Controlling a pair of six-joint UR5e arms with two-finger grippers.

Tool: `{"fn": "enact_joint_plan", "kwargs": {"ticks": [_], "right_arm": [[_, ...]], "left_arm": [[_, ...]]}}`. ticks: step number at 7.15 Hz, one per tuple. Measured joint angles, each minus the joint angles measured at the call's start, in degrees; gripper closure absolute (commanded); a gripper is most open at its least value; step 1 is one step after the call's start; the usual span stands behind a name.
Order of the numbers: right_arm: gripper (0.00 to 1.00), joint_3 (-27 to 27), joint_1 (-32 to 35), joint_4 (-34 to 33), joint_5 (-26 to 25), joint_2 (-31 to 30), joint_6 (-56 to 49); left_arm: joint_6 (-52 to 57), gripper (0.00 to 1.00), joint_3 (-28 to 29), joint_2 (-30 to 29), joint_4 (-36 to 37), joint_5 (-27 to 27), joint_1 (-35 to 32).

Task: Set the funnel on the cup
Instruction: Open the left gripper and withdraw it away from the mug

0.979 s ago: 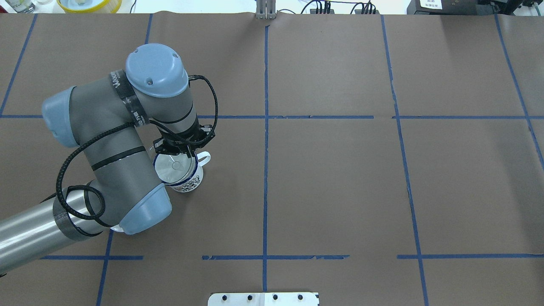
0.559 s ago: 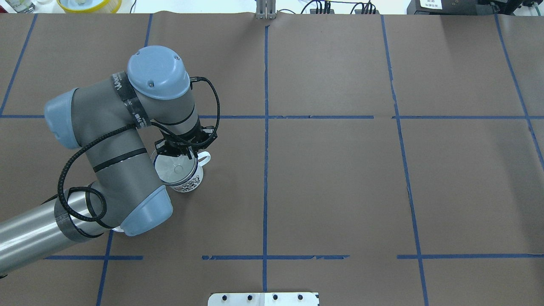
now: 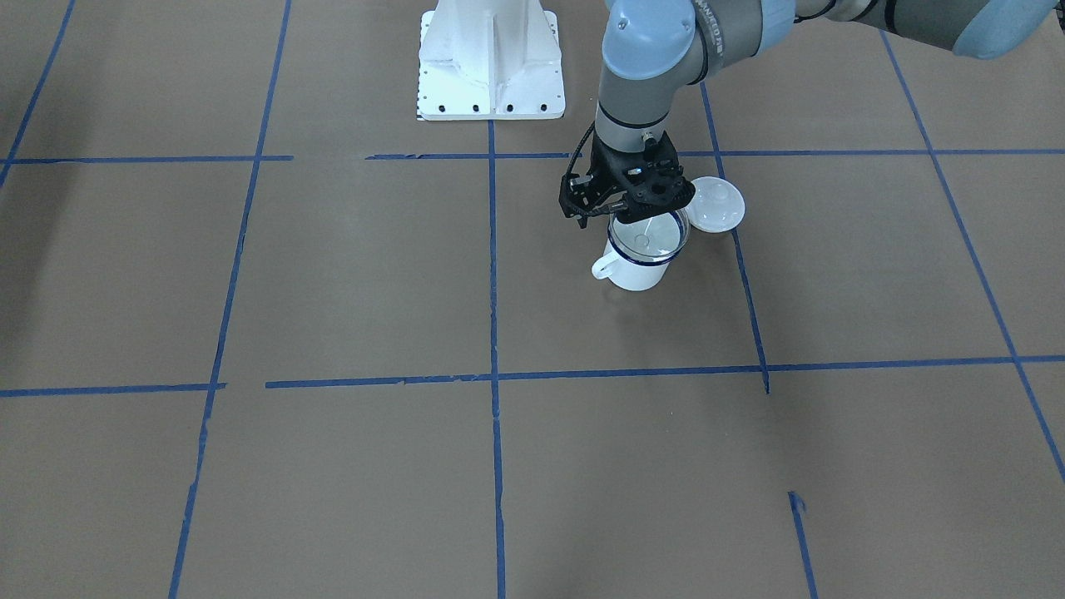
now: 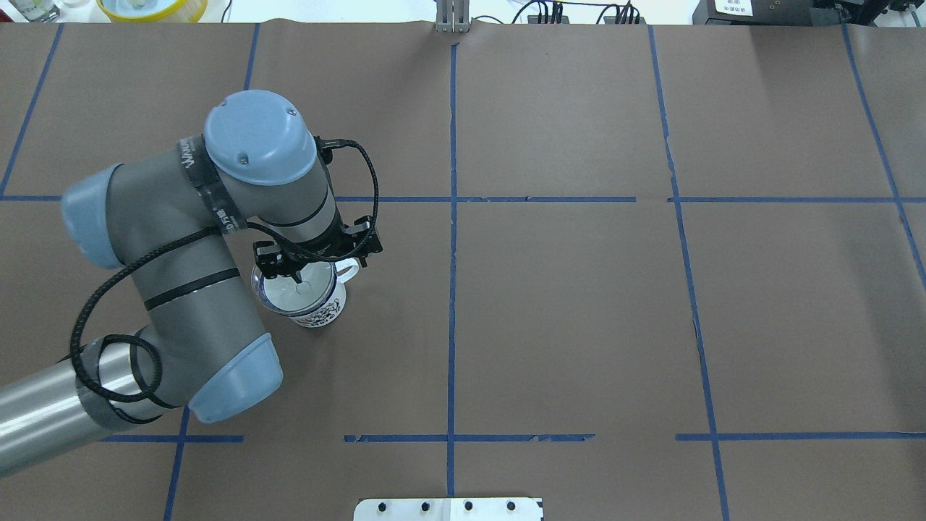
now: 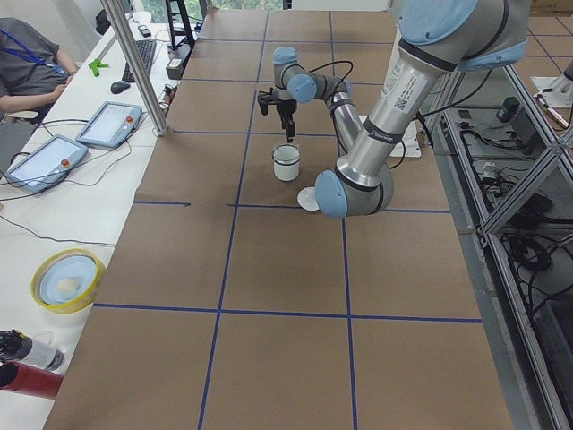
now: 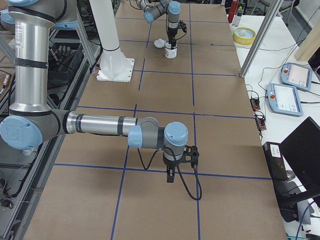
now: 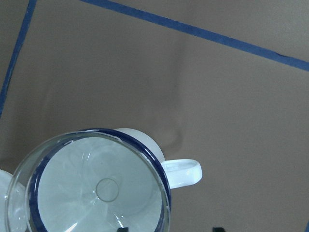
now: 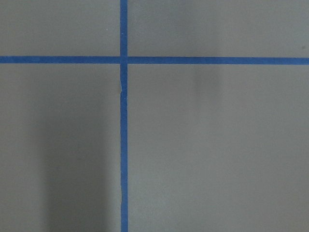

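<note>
The funnel is sitting upright in the mouth of the cup, whose handle is pointing toward 2 o'clock in the overhead view. The left end effector is hovering just above them, its jaws standing wide apart and gripping nothing. A white lid is lying beside the cup on the counter. The right end effector is hanging over a blue tape crossing; its jaws are wide apart.
</note>
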Motion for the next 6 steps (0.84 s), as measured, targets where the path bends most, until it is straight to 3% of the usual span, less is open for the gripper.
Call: {"fn": "enact_joint_plan", "kwargs": {"ticks": [3,6], "right_arm": [[0.0,0.0,0.0,0.0,0.0,0.0,0.0],[0.0,0.0,0.0,0.0,0.0,0.0,0.0]], "left_arm": [[19.7,0.0,-9.4,9.4,-5.5,-4.0,-11.6],[52.4,0.0,-8.7,22.0,-8.6,-13.3,-31.2]]}}
